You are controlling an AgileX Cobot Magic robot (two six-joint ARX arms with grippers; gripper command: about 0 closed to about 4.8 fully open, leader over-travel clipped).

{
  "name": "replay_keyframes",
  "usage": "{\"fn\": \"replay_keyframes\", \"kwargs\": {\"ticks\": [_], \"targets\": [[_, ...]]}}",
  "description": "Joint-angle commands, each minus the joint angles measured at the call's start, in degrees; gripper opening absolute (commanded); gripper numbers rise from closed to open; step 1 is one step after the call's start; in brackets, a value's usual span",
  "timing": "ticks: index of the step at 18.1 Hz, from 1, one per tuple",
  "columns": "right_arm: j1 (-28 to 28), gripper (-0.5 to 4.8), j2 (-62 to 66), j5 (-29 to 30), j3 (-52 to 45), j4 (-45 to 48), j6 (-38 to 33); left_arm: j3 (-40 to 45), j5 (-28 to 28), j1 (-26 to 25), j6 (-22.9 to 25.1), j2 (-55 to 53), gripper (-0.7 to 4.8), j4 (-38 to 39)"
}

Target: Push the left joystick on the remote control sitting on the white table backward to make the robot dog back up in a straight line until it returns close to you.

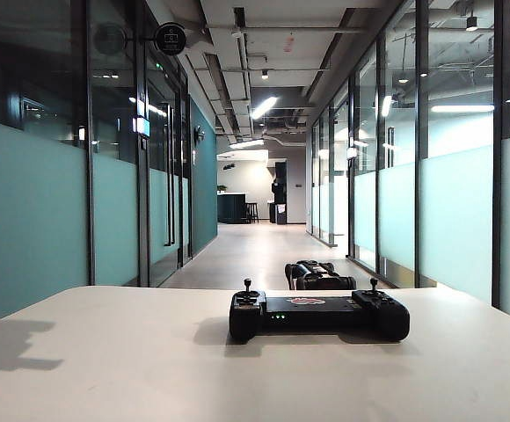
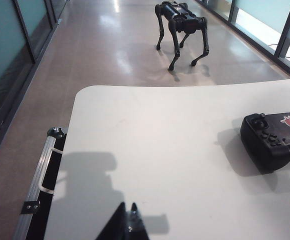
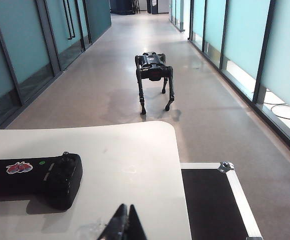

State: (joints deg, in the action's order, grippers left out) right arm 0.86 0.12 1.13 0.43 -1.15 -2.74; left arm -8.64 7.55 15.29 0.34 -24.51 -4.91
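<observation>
While both grippers (image 2: 127, 225) (image 3: 122, 225) closed, remote control (image 1: 318, 314) lies well apart.

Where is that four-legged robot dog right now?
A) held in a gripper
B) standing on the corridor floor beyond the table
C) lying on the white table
B: the robot dog stands on the corridor floor past the white table; both grippers hang apart from it.

1 remote control (image 1: 318, 314), 2 sticks, 1 robot dog (image 3: 154, 75), 1 table (image 1: 132, 369)
</observation>
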Motion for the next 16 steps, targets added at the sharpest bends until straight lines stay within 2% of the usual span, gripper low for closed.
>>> {"fn": "replay_keyframes", "kwargs": {"ticks": [1,6,11,16], "targets": [[-0.04,-0.05,-0.17,0.07,-0.50,0.46,-0.22,-0.17,-0.24,-0.04,-0.15,-0.02,-0.05,-0.31],[-0.04,-0.05,-0.17,0.07,-0.50,0.48,-0.20,-0.17,-0.24,-0.04,-0.15,0.17,-0.05,-0.28],[-0.04,-0.05,-0.17,0.07,-0.50,-0.07,-0.22,0.04,0.00,-0.52,0.33,9.31,-0.06,5.38],[-0.04,-0.05,-0.17,0.07,-0.50,-0.17,-0.20,3.50,-7.45,-7.37,1.14,17.22,-0.06,5.51]]}}
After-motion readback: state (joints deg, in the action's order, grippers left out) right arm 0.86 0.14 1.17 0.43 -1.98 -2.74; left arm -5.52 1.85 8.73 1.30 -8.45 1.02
